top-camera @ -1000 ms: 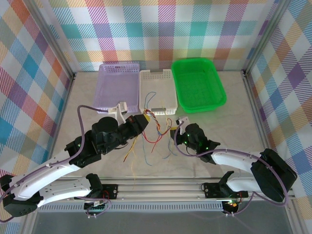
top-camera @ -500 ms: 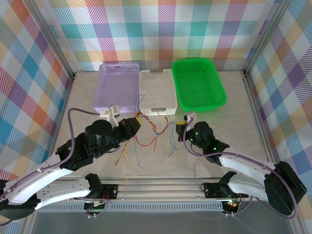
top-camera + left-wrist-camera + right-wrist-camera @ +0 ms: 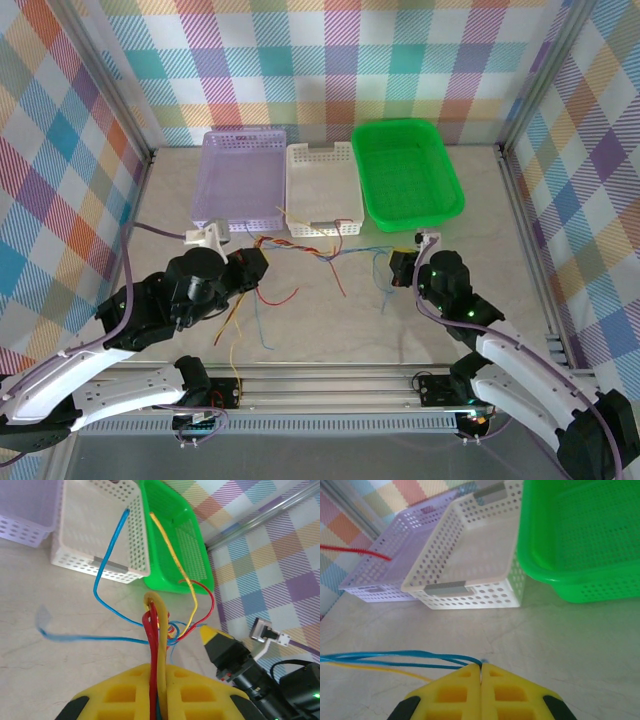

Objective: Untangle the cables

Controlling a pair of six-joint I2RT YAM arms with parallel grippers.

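Observation:
The cables point(image 3: 322, 248) are thin red, yellow and blue wires stretched in a knot between my two grippers, in front of the white basket. Loose red, yellow and blue ends trail toward the near edge below my left gripper point(image 3: 258, 263). In the left wrist view that gripper point(image 3: 159, 669) is shut on red and yellow cables point(image 3: 159, 625), which run up into the knot. My right gripper point(image 3: 398, 264) is shut on blue strands. In the right wrist view its yellow jaws point(image 3: 481, 667) are pressed together on blue cables point(image 3: 395, 656) that lead off left, with a yellow cable point(image 3: 367, 668) beside them.
Three baskets stand side by side at the back: purple point(image 3: 245, 135), white point(image 3: 322, 229) and green point(image 3: 453, 190). Metal rails run along the near edge and both sides of the marble-look table point(image 3: 500, 250).
The grippers have drawn apart, the left toward the left and nearer, the right toward the right. The cable bundle between them has been pulled out longer and straighter.

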